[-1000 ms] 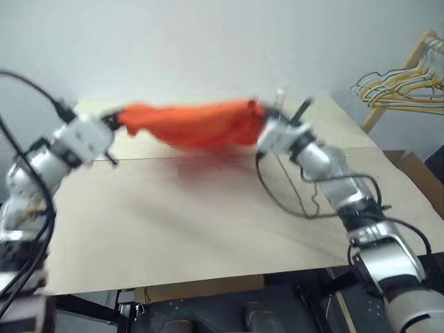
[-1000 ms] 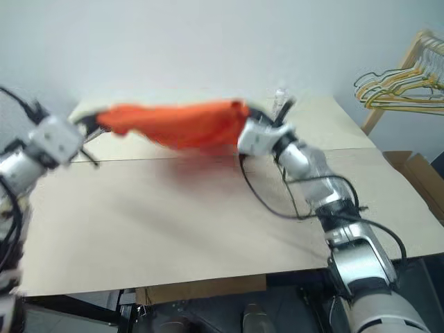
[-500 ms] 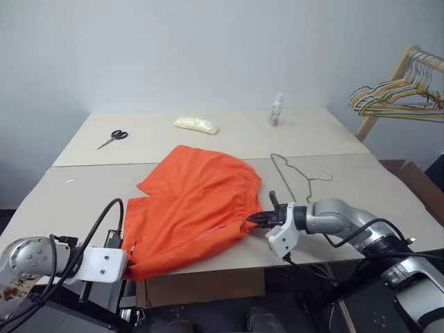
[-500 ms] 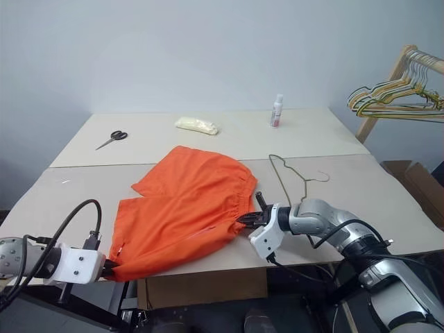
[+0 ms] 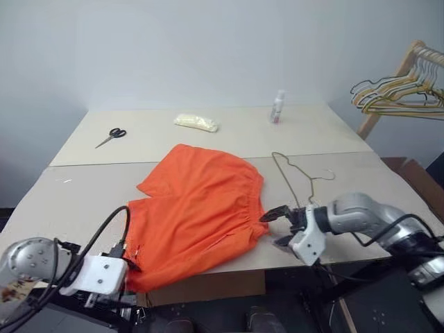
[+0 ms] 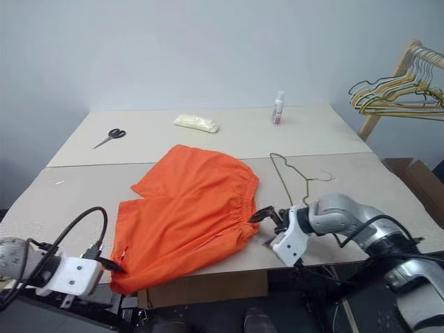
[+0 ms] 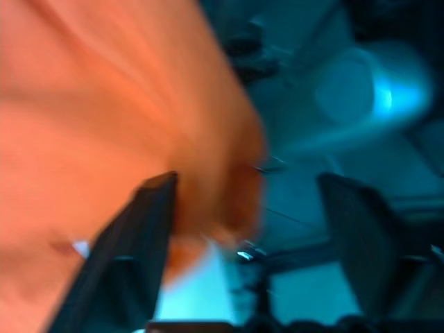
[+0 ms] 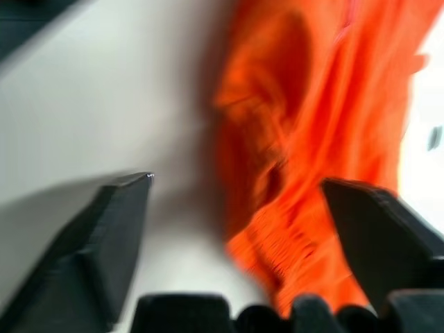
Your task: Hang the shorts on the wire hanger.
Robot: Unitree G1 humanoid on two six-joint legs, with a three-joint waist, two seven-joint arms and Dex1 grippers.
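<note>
Orange fabric lies flat near the front of the table: the shorts are spread with the gathered waistband toward three o'clock and one leg hem reaching the front edge at about seven o'clock. The wire hanger lies bare on the board at two o'clock from the waistband, close beside it but apart from the cloth, its hook toward the right.

The step in hand looks like letting go of the laid-out shorts and going for the hanger. To do it well, the right arm should lift clear without snagging the elastic, then take the thin wire at a corner or by the hook, where a pinch will not slip, and keep it flat so a leg can be threaded over the bar.

The right gripper sits just off the waistband's lower corner with its two fingers spread wide and nothing between them. The left gripper at the front edge also stands wide apart; its wrist view is blurred, so one finger may be brushing the hem, but it clamps nothing.
</note>
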